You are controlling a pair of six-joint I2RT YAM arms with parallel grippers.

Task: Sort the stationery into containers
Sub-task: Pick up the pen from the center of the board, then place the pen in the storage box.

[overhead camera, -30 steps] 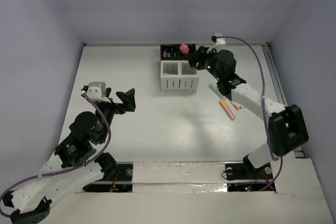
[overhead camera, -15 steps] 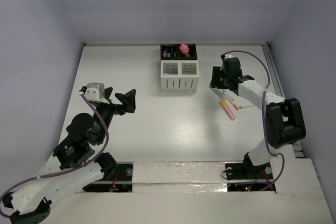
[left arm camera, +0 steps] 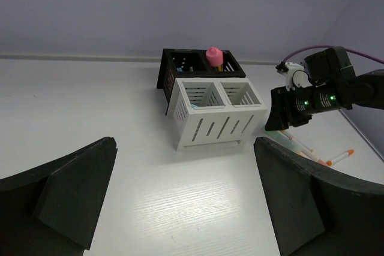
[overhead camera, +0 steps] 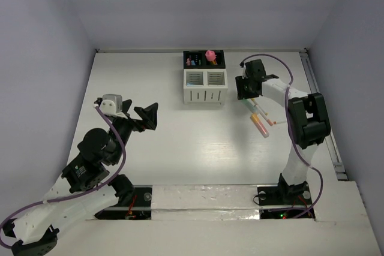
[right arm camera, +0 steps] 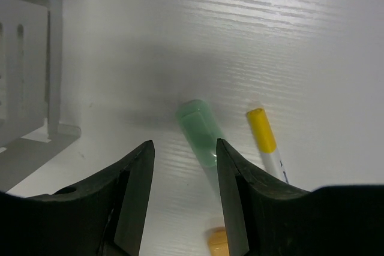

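Note:
The organizer stands at the back middle: white compartments (overhead camera: 206,86) in front, black compartments (overhead camera: 204,59) behind with a pink stick (overhead camera: 210,56) standing in the right one. It also shows in the left wrist view (left arm camera: 217,114). Loose sticks lie right of it (overhead camera: 260,119). My right gripper (overhead camera: 246,95) is open and empty, low over a mint green stick (right arm camera: 200,130), with a yellow-capped white pen (right arm camera: 265,136) and an orange end (right arm camera: 217,242) beside it. My left gripper (overhead camera: 146,115) is open and empty, well left of the organizer.
The table's back wall edge (overhead camera: 198,50) runs close behind the organizer. A rail (overhead camera: 315,94) runs along the table's right side. The organizer's white wall (right arm camera: 36,58) is just left of my right gripper.
My right gripper has drawn back from above the black compartment, then swung to the loose sticks right of the organizer. My left arm has barely shifted.

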